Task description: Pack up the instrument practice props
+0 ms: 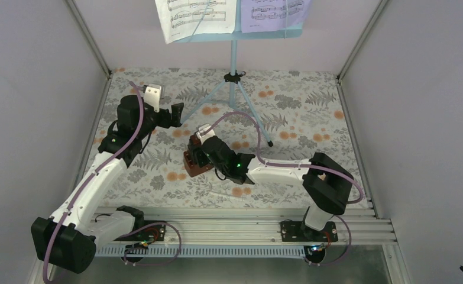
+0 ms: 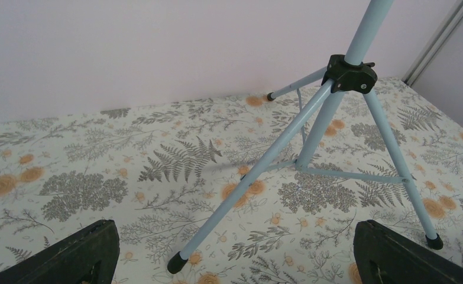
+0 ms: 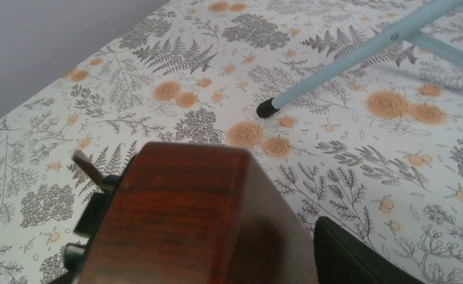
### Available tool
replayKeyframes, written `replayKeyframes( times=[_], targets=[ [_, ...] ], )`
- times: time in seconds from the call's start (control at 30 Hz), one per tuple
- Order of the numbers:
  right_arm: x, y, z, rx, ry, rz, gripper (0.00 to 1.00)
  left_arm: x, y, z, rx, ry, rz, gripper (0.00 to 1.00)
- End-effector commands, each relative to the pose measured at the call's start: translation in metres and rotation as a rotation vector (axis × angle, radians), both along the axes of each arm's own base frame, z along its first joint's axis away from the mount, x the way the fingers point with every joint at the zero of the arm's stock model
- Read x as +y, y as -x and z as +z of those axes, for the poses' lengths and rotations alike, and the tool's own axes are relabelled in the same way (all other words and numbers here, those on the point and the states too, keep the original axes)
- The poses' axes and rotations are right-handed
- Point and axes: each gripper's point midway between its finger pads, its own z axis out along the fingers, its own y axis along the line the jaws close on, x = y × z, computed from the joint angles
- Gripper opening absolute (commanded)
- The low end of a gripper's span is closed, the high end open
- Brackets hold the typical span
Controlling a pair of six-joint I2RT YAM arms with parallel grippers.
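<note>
Metronome [image 3: 187,219] sits between the right gripper [image 1: 198,155]'s fingers; clamped or not, unclear. Left gripper [image 2: 235,257] hangs released near the music stand [image 2: 311,118].

The left arm [image 1: 93,180] rose from the lower left of the top view and bent toward upper centre, with the left gripper [image 1: 176,112] pointing right. In its wrist view the fingers [image 2: 78,257] sat at the two bottom corners, spread wide. The right arm [image 1: 279,171] lay low, stretched leftward across mid-frame. The right gripper [image 1: 194,158] was down at the metronome [image 3: 181,219]. One finger [image 3: 359,257] showed just beside it at lower right, and whether it gripped could not be made out.
</note>
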Motion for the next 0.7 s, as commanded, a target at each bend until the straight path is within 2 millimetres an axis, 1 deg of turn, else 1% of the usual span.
replayKeyframes(
  times=[0.0,0.13,0.23,0.3,0.33,0.37,0.43,0.67],
  targets=[
    [-0.006,-0.008,-0.014,-0.034,0.033,-0.06,0.58,0.001,0.002,0.0,-0.005,-0.011,-0.007,0.98],
    [-0.008,-0.008,-0.02,-0.068,0.068,-0.046,0.45,0.001,0.002,0.0,-0.004,-0.012,-0.006,0.98],
    [-0.009,-0.004,-0.02,-0.087,0.08,-0.013,0.41,0.001,0.001,-0.001,-0.002,-0.013,-0.005,0.98],
    [-0.01,0.002,-0.016,-0.102,0.077,0.026,0.4,0.001,0.001,-0.002,0.001,-0.013,-0.005,0.98],
    [-0.012,0.006,-0.015,-0.111,0.08,0.051,0.4,0.0,0.001,-0.002,0.002,-0.013,-0.005,0.98],
    [-0.013,0.012,-0.009,-0.123,0.069,0.079,0.4,0.001,0.001,-0.002,0.0,-0.013,-0.005,0.98],
    [-0.013,0.024,-0.006,-0.134,0.063,0.147,0.4,0.0,0.001,-0.002,0.002,-0.013,-0.006,0.98],
    [-0.006,0.073,-0.009,-0.091,0.074,0.391,0.4,0.0,0.0,-0.002,0.003,-0.012,-0.007,0.98]
  ],
)
